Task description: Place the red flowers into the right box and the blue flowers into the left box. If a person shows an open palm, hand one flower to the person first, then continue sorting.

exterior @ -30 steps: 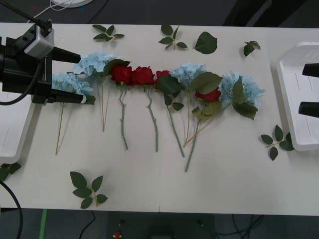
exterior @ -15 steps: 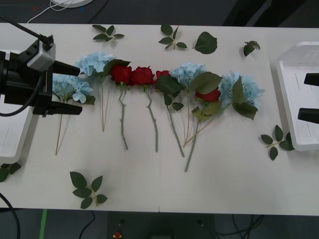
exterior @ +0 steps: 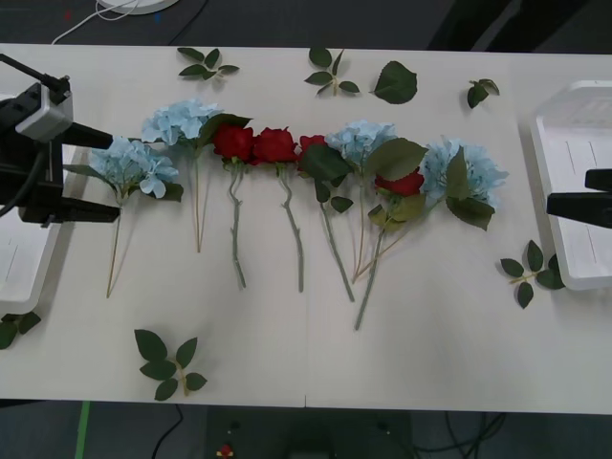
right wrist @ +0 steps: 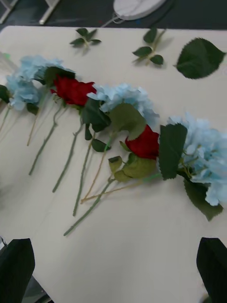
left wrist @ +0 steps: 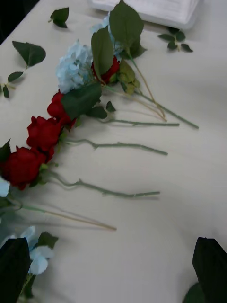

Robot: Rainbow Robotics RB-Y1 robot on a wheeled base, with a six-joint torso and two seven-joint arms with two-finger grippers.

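Several blue flowers (exterior: 134, 164) (exterior: 182, 120) (exterior: 359, 139) (exterior: 469, 170) and red flowers (exterior: 232, 142) (exterior: 274, 145) (exterior: 400, 182) lie in a row across the white table, stems toward me. My left gripper (exterior: 113, 180) is open at the table's left edge, its black fingers high above the table near the leftmost blue head, which rests on the table. The left box (exterior: 19, 258) lies under that arm. My right gripper (exterior: 569, 191) hangs open over the right box (exterior: 574, 143), holding nothing. The right wrist view shows a red flower (right wrist: 144, 142) between blue flowers (right wrist: 208, 151).
Loose green leaf sprigs lie along the far edge (exterior: 206, 62) (exterior: 330, 75) (exterior: 395, 83) (exterior: 481, 91), beside the right box (exterior: 531, 273), near the front edge (exterior: 167, 363) and at the front left (exterior: 14, 325). Bare tabletop stretches in front of the stems.
My left gripper has drawn back leftward from the leftmost blue flower, which stays on the table. In the front view the right gripper has turned, still open, over the right box.
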